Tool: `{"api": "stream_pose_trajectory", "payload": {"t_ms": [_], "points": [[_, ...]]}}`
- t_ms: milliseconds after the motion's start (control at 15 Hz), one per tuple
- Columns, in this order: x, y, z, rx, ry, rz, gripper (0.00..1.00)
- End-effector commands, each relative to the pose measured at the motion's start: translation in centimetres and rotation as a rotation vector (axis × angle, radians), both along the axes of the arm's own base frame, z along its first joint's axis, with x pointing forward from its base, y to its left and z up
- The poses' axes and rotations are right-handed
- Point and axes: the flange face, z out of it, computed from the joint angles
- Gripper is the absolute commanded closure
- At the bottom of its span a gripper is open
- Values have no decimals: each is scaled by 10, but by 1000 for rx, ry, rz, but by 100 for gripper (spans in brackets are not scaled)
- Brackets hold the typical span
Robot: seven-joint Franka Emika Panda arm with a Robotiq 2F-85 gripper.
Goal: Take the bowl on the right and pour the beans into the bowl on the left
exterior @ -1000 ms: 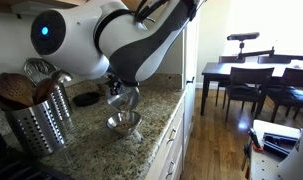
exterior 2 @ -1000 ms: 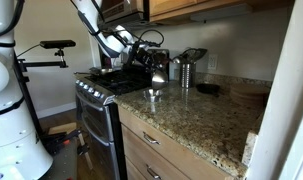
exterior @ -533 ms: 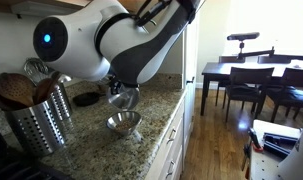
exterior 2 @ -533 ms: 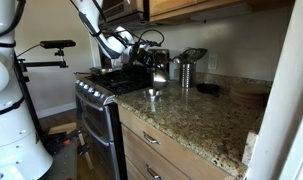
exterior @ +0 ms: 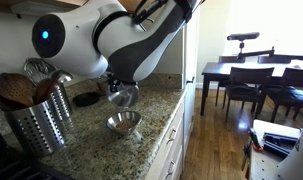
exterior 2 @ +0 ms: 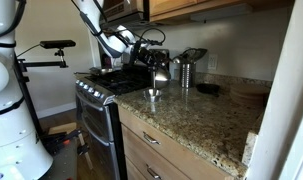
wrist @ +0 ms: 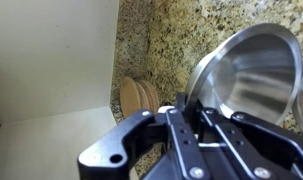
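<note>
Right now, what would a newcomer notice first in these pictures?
The big white robot arm fills an exterior view, its claw gripping a steel bowl above a second bowl on the granite counter. At left stands a metal holder of wooden spoons.

No lettering, label, brand, number or sign is legible in any view. Above the counter (exterior: pixel 91 150), the arm's white shell (exterior: pixel 91 45) carries only a glowing blue ring (exterior: pixel 43 33), and the tilted bowl (wrist: pixel 246 80) is bare steel.
</note>
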Motion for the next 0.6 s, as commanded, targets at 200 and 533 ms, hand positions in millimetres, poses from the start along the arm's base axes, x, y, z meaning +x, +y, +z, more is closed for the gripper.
{"api": "stream_pose_trajectory", "payload": {"t_ms": [200,533], "points": [[2,-2,2,1,61,-20,92],[-2,0,-1,66,59,-92,92]]}}
